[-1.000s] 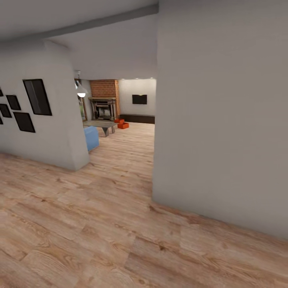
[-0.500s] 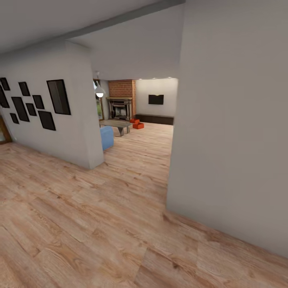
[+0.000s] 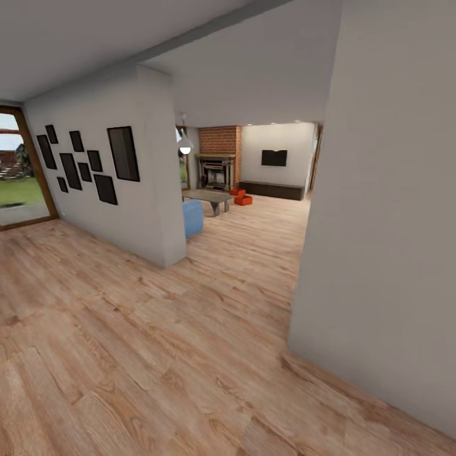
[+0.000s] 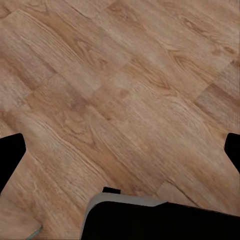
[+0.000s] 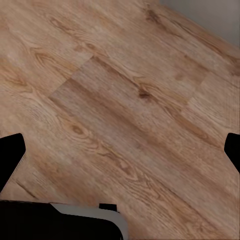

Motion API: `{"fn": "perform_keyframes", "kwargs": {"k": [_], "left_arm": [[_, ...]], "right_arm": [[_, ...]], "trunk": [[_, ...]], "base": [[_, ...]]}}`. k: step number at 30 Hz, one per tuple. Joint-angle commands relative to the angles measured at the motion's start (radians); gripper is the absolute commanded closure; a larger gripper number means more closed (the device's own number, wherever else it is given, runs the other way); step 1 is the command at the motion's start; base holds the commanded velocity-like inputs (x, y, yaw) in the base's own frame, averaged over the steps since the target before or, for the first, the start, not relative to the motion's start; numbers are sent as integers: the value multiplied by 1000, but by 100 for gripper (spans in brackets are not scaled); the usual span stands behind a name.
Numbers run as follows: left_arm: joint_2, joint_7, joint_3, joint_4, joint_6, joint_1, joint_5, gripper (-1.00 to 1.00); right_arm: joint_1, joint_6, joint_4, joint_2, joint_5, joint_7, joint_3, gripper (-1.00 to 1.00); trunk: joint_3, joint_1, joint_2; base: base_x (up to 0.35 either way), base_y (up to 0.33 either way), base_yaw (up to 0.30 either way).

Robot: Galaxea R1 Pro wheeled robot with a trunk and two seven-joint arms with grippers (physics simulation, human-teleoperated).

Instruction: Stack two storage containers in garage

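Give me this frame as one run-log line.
phase: transit | place: hallway, wood plank floor | storage containers: far ahead on floor by fireplace | left gripper: open, empty | right gripper: open, empty

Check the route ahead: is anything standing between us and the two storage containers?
Nothing visible blocks the route. The two storage containers sit on the wood floor by the fireplace, seen through the opening. The picture wall and blue seat flank its left side, the grey wall its right. The low table stands left of them.
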Motion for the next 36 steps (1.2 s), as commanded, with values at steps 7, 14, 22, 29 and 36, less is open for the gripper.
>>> {"fn": "perform_keyframes", "kwargs": {"k": [7, 14, 22, 29, 36], "left_arm": [[0, 7, -9, 2, -4, 0, 3, -100], [0, 7, -9, 2, -4, 0, 3, -100], [0, 7, -9, 2, -3, 0, 3, -100], [0, 7, -9, 2, -3, 0, 3, -100], [0, 7, -9, 2, -3, 0, 2, -100]], "right_arm": [[1, 1, -2, 0, 6, -10, 7, -100], [1, 1, -2, 0, 6, -10, 7, -100], [1, 1, -2, 0, 6, -9, 7, -100], [1, 1, -2, 0, 6, -7, 7, -100], [1, 1, -2, 0, 6, -7, 7, -100]], "trunk": [[0, 1, 0], [0, 1, 0], [0, 1, 0], [0, 1, 0], [0, 1, 0]], "base": [[325, 0, 250], [325, 0, 250], [325, 0, 197], [325, 0, 16], [325, 0, 1]]}}
